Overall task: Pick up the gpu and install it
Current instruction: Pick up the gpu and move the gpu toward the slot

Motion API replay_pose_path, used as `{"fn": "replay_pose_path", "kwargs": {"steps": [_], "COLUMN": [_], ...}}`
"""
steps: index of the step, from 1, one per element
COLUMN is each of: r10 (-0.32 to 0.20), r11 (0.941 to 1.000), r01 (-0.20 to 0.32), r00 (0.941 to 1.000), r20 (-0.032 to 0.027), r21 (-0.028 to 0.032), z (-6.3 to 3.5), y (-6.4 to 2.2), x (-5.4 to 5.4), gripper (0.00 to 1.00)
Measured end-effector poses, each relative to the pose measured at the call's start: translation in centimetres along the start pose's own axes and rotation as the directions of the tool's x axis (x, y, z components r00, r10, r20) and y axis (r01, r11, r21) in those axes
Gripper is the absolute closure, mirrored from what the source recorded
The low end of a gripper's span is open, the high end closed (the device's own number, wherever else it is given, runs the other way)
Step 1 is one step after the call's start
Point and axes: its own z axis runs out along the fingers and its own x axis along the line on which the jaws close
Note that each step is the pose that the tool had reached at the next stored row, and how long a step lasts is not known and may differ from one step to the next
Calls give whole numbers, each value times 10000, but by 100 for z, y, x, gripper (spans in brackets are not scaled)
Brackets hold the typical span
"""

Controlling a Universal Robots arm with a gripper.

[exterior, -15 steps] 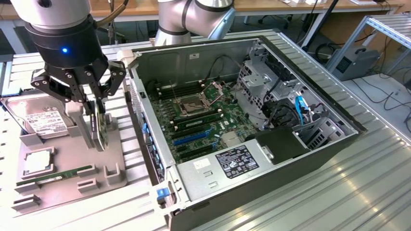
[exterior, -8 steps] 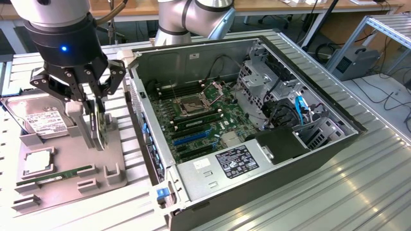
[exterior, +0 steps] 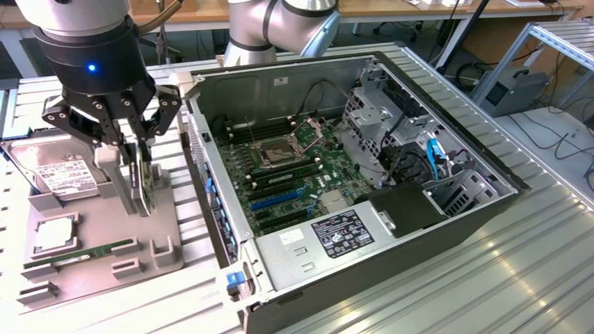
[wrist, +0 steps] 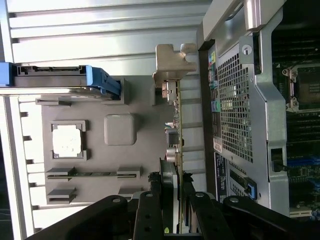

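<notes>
- The black end effector (wrist: 172, 184) clenches the thin, flat, dark gpu (wrist: 178, 131) by both faces.
- The gpu stands on edge over the grey plastic parts tray (exterior: 163, 233).
- The open metal computer case (exterior: 307, 268) sits just beside the tray on the ribbed aluminium desk (exterior: 492, 278).

**Obscured and Indeterminate Items**

The gpu (exterior: 144, 184) has its upper edge concealed inside the clamp of the gripper (exterior: 133, 149). In the wrist view its held end disappears between the fingers (wrist: 149, 215). Component detail on the card is not discernible.

The hard drive (exterior: 55, 177), at the exterior view's left, is partly masked on its far side by the gripper. Its label print is too small to read. In the wrist view it is cut by the picture's edge.

The near corner of the computer case (exterior: 371, 292) is cropped at the lower edge of the exterior view. The power supply label (exterior: 343, 233) is illegible.

On the motherboard (exterior: 297, 149), the slots toward the exterior view's left are partly hidden behind the case wall.

The markings on the memory stick (exterior: 79, 256) are unreadable.
</notes>
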Motion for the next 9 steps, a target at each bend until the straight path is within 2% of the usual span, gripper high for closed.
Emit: {"fn": "replay_pose_path", "kwargs": {"steps": [9], "r10": [0], "r11": [10000], "r01": [0], "r00": [10000], "r20": [0], "r21": [1], "z": [-23], "y": [0], "x": [-1], "gripper": [73]}}
